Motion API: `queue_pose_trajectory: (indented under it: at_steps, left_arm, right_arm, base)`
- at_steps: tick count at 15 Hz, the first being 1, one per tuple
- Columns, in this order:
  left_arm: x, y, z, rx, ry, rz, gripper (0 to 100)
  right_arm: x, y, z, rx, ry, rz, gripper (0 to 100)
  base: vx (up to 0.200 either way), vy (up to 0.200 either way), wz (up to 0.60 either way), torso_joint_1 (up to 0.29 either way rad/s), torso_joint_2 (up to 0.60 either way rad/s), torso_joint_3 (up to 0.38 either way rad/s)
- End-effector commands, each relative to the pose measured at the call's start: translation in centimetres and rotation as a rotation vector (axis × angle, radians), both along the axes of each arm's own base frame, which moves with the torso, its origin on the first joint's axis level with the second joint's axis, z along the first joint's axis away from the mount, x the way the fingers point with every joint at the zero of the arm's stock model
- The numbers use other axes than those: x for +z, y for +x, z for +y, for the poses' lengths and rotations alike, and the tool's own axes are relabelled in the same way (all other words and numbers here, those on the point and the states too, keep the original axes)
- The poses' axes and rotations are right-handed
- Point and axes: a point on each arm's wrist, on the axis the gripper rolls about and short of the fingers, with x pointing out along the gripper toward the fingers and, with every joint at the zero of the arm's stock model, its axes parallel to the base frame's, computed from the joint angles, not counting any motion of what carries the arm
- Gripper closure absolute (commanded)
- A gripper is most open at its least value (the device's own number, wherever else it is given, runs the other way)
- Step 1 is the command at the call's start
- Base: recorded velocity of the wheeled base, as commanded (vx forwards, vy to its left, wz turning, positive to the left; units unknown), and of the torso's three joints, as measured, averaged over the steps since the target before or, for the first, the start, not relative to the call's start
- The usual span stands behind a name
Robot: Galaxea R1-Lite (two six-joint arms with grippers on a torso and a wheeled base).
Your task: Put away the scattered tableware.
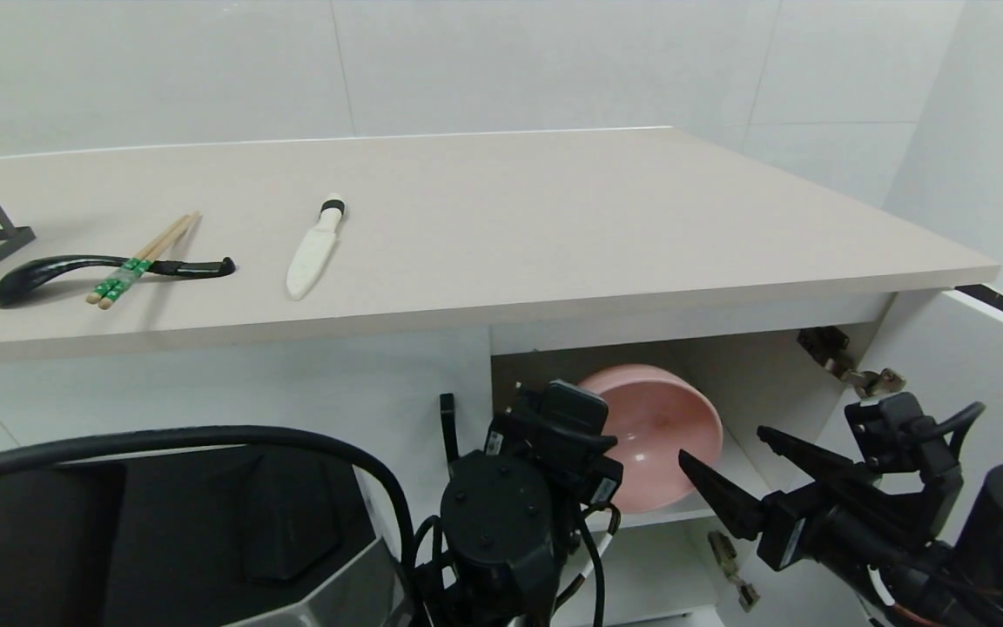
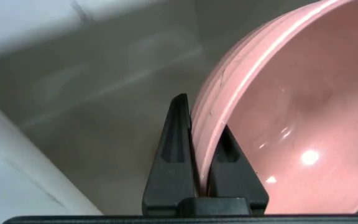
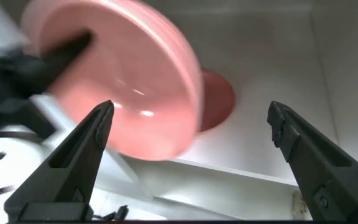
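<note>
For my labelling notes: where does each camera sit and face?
Head: from the head, down at counter and open cabinet; both arms show.
Left wrist: from the left arm, into the cabinet; left tool shut on pink bowl.
Right wrist: from the right arm, toward the cabinet shelf; right tool open.
All three share the pink bowl.

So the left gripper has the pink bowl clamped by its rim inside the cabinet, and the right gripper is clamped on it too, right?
Not quite: the right gripper is open, fingers spread wide, not clamped on the pink bowl; the right wrist view shows it. The left gripper does clamp its rim inside the cabinet.
</note>
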Motion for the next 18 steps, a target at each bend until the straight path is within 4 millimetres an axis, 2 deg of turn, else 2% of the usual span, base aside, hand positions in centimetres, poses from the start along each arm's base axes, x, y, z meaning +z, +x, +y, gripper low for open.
queue_pose_trajectory:
  at_steps: [1,3,4,6,11,16,17,18]
  left_arm:
    - [1.6,-0.7,1.0,-0.006,-0.043,-0.004,100]
    - [0.7,-2.0,3.1,-0.012,0.003,0.051,100]
    - [0.4,-2.2,3.4,-0.012,0.019,0.062,100]
    - [0.4,-2.2,3.4,-0.012,0.019,0.062,100]
    - [-0.1,-3.7,2.7,-0.068,0.017,0.081,100]
    - [0.1,-3.2,1.9,-0.070,-0.055,0.087,100]
    - [0.0,-3.2,1.8,-0.072,-0.056,0.089,100]
    - [-0.1,-3.1,1.6,-0.072,-0.058,0.090,100]
  right_arm:
    - [-0.4,0.3,-0.1,-0.014,-0.011,0.016,0]
    - [-0.4,0.3,-0.1,-0.013,-0.009,0.015,0]
    - [-0.4,0.2,-0.1,-0.010,-0.009,0.015,0]
    - [-0.3,0.2,0.0,-0.007,-0.008,0.014,0]
    - [-0.3,-0.5,0.9,0.046,0.004,0.018,0]
    - [-0.4,-0.5,0.9,0.046,0.006,0.023,0]
    - [-0.4,-0.5,0.9,0.045,0.015,0.027,100]
    - [-0.3,-0.5,1.0,0.046,0.018,0.025,100]
  base:
    - [0.000,0.000,0.00,0.000,0.00,0.000]
    - [0.000,0.000,0.00,0.000,0.00,0.000]
    - [0.000,0.000,0.00,0.000,0.00,0.000]
    - [0.000,0.000,0.00,0.000,0.00,0.000]
    - [0.000,0.000,0.00,0.000,0.00,0.000]
    - [0.000,0.000,0.00,0.000,0.00,0.000]
    - [0.000,0.000,0.00,0.000,0.00,0.000]
    - [0.000,0.000,0.00,0.000,0.00,0.000]
